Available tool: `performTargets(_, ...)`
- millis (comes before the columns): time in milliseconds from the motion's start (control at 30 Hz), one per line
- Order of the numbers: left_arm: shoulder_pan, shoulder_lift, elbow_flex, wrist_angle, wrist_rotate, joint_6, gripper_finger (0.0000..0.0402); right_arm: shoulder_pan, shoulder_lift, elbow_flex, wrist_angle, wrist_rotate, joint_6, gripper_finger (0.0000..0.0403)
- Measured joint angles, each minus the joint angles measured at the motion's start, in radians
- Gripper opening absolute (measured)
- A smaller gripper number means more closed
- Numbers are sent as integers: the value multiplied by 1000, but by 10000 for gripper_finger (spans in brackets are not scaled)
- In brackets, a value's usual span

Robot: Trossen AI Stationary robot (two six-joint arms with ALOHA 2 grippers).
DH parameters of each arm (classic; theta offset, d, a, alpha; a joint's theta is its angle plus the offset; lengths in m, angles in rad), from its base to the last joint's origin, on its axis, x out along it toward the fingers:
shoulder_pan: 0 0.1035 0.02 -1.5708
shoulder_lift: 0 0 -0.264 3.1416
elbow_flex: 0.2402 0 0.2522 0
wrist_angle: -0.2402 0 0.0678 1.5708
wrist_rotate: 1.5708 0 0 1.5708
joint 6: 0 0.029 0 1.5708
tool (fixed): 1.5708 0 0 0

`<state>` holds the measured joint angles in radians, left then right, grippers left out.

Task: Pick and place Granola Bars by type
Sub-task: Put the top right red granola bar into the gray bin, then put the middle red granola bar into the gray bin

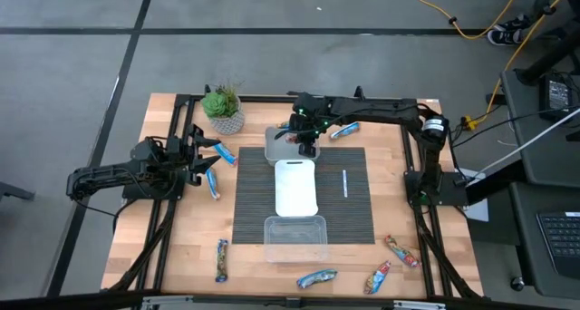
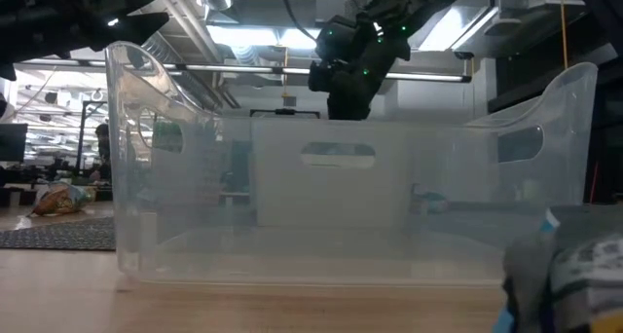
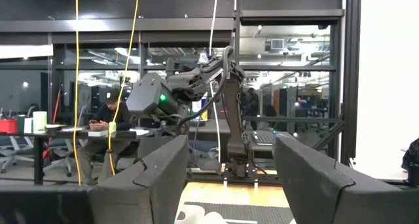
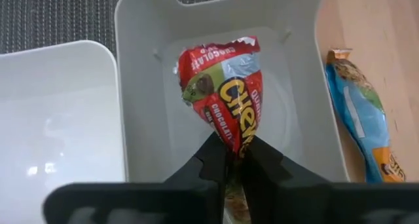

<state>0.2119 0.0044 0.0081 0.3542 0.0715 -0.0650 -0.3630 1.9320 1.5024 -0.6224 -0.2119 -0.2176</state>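
A red-wrapped granola bar hangs pinched by its lower end in the right end effector, whose fingers are closed tight on the wrapper. It is directly above the far grey tub, inside the tub's walls, and whether the bar touches the tub floor cannot be told. Just beside that tub, outside its wall, a blue-wrapped bar lies on the bench.

From overhead, the right end effector is over this tub at the far end of the dark mat. Toward the near end of the mat from the tub come a white tub and then a clear tub. A thin white stick lies on the mat beside the white tub. More bars are scattered on the bench: two near the nearest clear tub and two farther off the mat's near corner.

A potted plant stands off the far tub's side. Beyond it the left end effector waits with its fingers wide apart, next to two blue bars.
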Motion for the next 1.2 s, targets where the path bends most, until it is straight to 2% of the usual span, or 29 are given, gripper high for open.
performTargets(200, 0, 0, 0, 0, 0, 0, 218, 1, 0, 0, 0, 30, 2, 81)
performTargets(400, 0, 0, 0, 0, 0, 0, 218, 1, 0, 0, -6, 37, 6, 140)
performTargets(600, 0, 0, 0, 0, 0, 0, 217, 12, -12, 2, -93, 36, 85, 180)
performTargets(800, 0, 0, 0, -12, 0, 0, 219, 36, -62, 2, -272, 56, 180, 176)
performTargets(1033, 0, 0, 0, -53, 8, 0, 217, 151, -193, 2, -449, 212, 316, 149)
performTargets(1200, 0, 0, 0, -67, 7, 0, 219, 276, -299, -3, -560, 317, 517, 136)
